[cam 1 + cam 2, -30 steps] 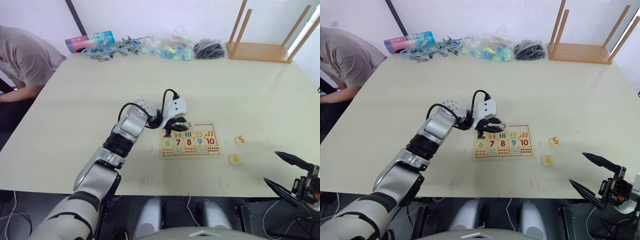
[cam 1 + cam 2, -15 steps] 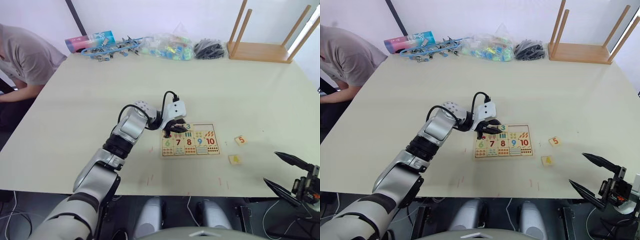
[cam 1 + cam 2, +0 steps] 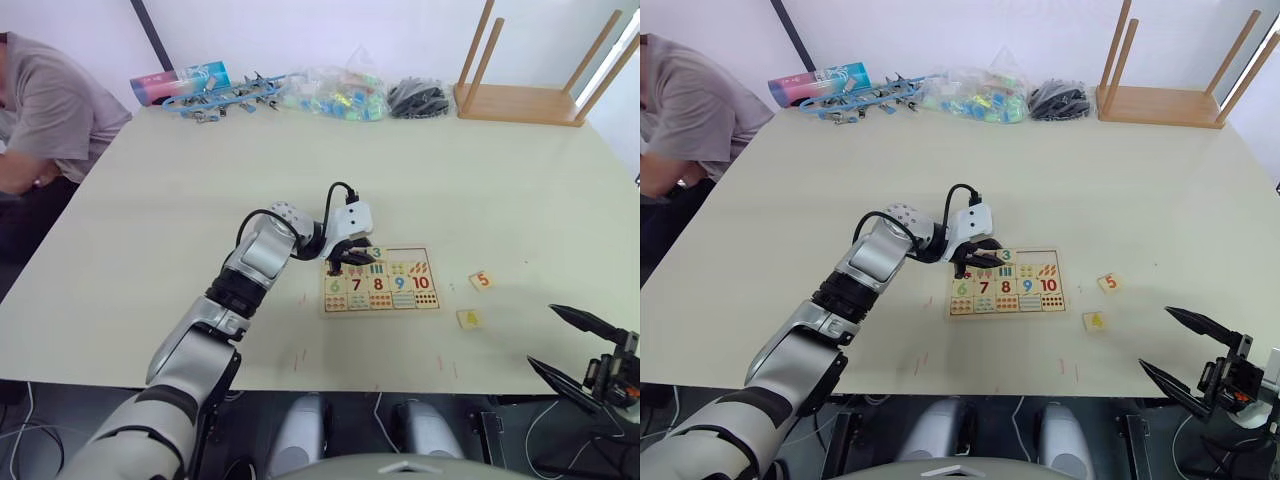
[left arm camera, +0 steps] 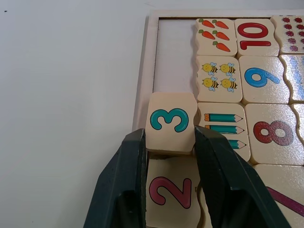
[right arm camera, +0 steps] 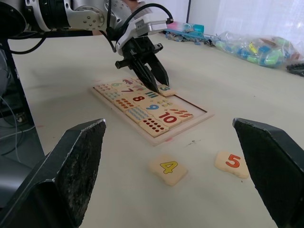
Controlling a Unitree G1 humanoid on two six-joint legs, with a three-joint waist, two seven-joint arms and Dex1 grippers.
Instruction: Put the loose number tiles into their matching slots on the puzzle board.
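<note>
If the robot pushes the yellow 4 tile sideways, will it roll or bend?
Probably neither. The 4 tile looks like a flat, stiff wooden square lying face-up on the table, so it should slide. It looks small and thin, so likely light.

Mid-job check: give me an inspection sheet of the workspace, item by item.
Surface: pale table, faint red marks near its front edge.
Job's things: puzzle board; 3 tile at its slot, beside 2 tile; 4 tile and 5 tile loose on the table right of the board.
Clutter: toys and bags along the far edge; upturned stool.
Grippers: left gripper partly open around the 3 tile; right gripper open, off the table's front right.
Cables: black cable looping over the left wrist.
Surroundings: seated person at the table's left.
</note>
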